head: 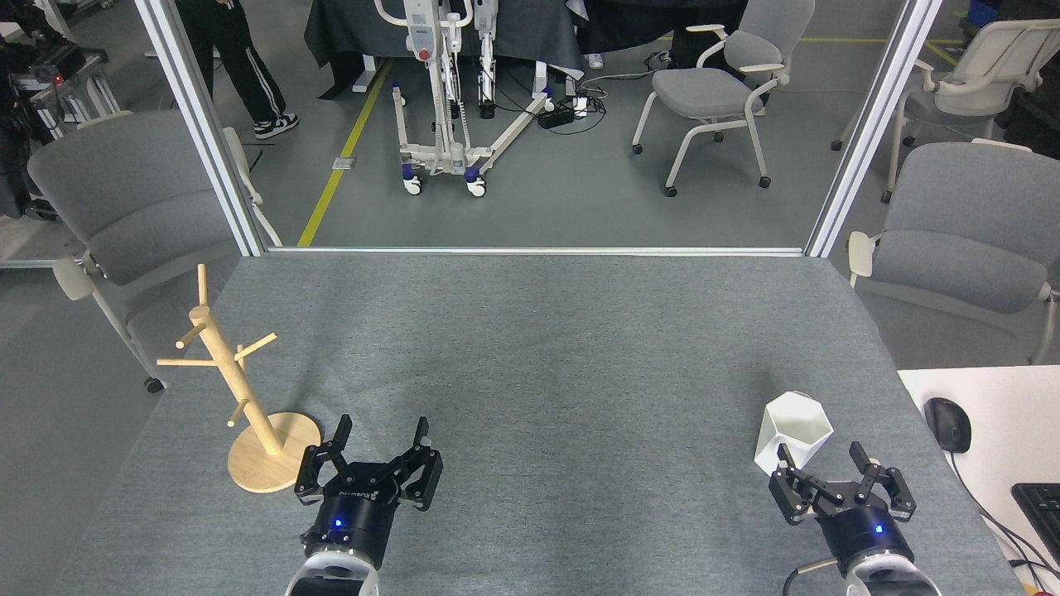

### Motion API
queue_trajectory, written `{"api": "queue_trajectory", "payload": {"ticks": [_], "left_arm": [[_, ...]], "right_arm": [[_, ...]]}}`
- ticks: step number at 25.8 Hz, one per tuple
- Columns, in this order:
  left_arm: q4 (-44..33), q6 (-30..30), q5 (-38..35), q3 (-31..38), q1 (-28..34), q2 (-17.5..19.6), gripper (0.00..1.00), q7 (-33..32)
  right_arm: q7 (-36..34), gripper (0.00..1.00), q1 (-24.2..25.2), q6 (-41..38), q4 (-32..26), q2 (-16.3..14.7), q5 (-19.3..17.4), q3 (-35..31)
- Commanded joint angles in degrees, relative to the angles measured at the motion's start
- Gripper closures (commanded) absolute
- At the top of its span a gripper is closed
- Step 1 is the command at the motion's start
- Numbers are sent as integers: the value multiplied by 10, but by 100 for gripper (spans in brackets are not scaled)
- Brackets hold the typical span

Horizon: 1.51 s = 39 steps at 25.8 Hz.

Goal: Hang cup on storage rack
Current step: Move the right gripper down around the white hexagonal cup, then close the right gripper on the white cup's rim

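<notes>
A white faceted cup (792, 432) stands upright on the grey table at the near right. Just in front of it my right gripper (821, 453) is open; its left finger overlaps the cup's lower edge and its right finger is beside the cup, with nothing held. The light wooden storage rack (240, 381), a slanted pole with short pegs on a round disc base, stands at the near left. To the right of its base my left gripper (383, 431) is open and empty.
The grey felt table (530, 348) ends at a metal rail at the back. A white desk (994, 414) with a black mouse (947, 424) and keyboard (1042, 505) adjoins on the right. Grey chairs stand at both sides. A person's legs (236, 58) show at the far left.
</notes>
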Motion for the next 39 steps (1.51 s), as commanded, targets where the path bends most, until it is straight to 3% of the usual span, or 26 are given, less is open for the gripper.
{"api": "queue_trajectory", "payload": {"ticks": [1,39], "left_arm": [[6,0,0,0,-7,0,1,-1],[25,-1,0,0,-22,-1,1,-3]], "right_arm": [[3,0,-1,3,4,3,2,5],[8,0,-59,3,65,2,-3,15]]}}
